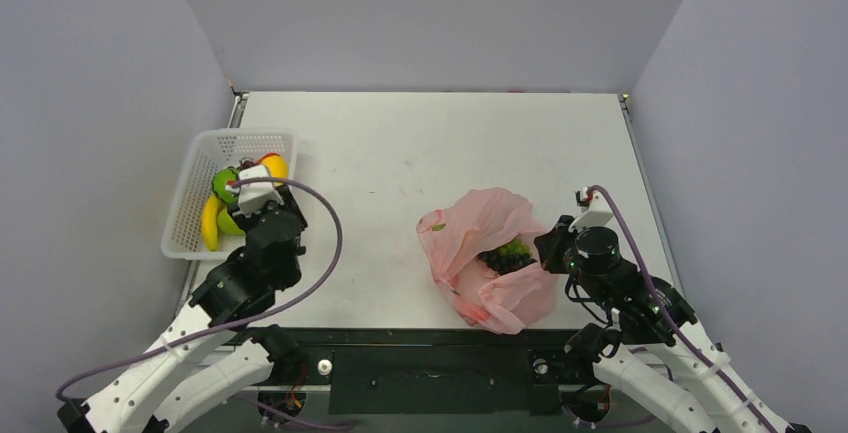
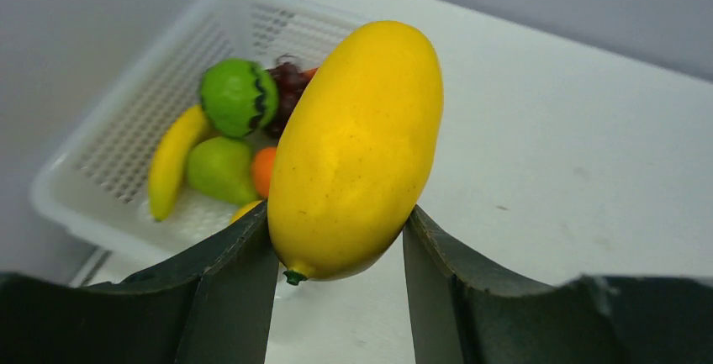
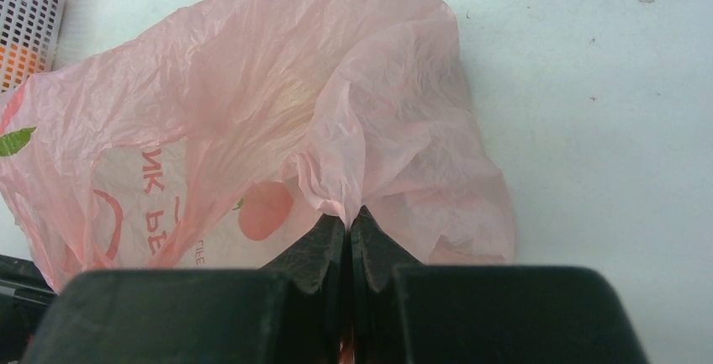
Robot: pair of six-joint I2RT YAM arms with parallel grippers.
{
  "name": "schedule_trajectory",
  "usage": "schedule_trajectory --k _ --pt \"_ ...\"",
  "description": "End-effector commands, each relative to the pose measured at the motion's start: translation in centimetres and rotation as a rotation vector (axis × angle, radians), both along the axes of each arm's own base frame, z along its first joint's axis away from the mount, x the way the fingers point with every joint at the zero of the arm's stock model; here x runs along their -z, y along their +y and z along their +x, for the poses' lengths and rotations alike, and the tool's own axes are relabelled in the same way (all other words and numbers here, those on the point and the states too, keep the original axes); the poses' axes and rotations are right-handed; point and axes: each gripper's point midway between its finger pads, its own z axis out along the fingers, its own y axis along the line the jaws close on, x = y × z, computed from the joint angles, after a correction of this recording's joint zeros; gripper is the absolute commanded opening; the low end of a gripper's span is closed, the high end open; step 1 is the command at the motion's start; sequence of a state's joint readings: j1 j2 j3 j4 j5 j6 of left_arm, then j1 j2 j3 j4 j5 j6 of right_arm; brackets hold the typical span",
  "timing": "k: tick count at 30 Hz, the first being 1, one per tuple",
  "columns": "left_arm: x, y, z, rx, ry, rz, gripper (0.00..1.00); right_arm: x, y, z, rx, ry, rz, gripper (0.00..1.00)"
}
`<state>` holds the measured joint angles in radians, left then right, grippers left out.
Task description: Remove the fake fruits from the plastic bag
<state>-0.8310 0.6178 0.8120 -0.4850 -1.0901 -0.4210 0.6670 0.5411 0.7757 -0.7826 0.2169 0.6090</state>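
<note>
**Yellow fruit held over basket, bag pinched at its edge**

The left gripper (image 2: pixel 338 213) clasped a yellow fruit (image 2: pixel 357 145) between its two fingers, the jaws standing partway apart against the fruit's sides and its stem end pointing down. From above, the fruit hung over the right side of the white mesh basket (image 1: pixel 185 198), which sat at the far left of the table (image 1: pixel 400 143).

In the basket lay a banana (image 2: pixel 172 158), a green pear (image 2: pixel 220 169), a round green fruit (image 2: pixel 238 95), an orange (image 2: pixel 263 169) and a dark bunch (image 2: pixel 288 85) behind them.

The pink bag (image 1: pixel 478 221) lay crumpled on the table's near right, well apart from the basket. Its mouth gaped upward in the overhead view, showing grapes (image 1: pixel 505 259) inside with a spot of green on top of them.

The right gripper (image 3: pixel 349 221) sat at the bag's right edge. Its jaws were closed tight on a gathered fold of the pink film, which rose in creases from between the fingertips. Red lettering and a printed fruit showed through the film on the near left side of the wrist view.
</note>
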Motion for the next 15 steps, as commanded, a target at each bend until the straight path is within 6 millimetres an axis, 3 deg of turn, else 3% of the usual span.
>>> schedule_trajectory --k 1,4,5,6,7,8,9,10,11,12,15 --pt "4.0 5.2 0.7 -0.196 0.203 0.241 0.00 -0.6 0.2 0.7 0.001 -0.037 0.005 0.00" --pt "6.1 7.3 2.5 -0.209 0.280 0.177 0.00 -0.5 0.3 0.8 -0.004 -0.034 0.003 0.00" --pt "5.9 8.9 3.1 -0.255 0.261 0.129 0.00 -0.5 0.3 0.8 -0.005 -0.034 0.001 0.00" --pt "6.7 7.9 4.4 -0.180 0.270 0.063 0.00 -0.5 0.3 0.8 -0.005 -0.035 0.002 0.00" --pt "6.3 9.2 5.2 -0.215 0.240 0.008 0.00 -0.5 0.3 0.8 -0.005 -0.035 0.002 0.00" --pt "7.3 8.0 6.6 -0.140 0.257 -0.067 0.00 -0.6 0.3 0.8 -0.004 -0.037 0.002 0.00" --pt "6.8 9.3 7.6 -0.165 0.226 -0.117 0.00 -0.6 0.3 0.8 -0.004 -0.038 0.002 0.00" --pt "7.7 8.8 9.0 -0.125 0.246 -0.185 0.00 -0.7 0.3 0.8 -0.004 -0.039 0.003 0.00" --pt "7.6 10.3 9.7 -0.157 0.227 -0.224 0.00 -0.7 0.2 0.8 -0.004 -0.040 0.003 0.00" --pt "8.8 10.1 11.0 -0.139 0.255 -0.289 0.00 -0.8 0.2 0.8 -0.001 -0.044 0.004 0.00" --pt "10.1 12.4 13.2 -0.189 0.257 -0.427 0.00 -0.9 0.0 0.8 0.009 -0.052 0.008 0.00"
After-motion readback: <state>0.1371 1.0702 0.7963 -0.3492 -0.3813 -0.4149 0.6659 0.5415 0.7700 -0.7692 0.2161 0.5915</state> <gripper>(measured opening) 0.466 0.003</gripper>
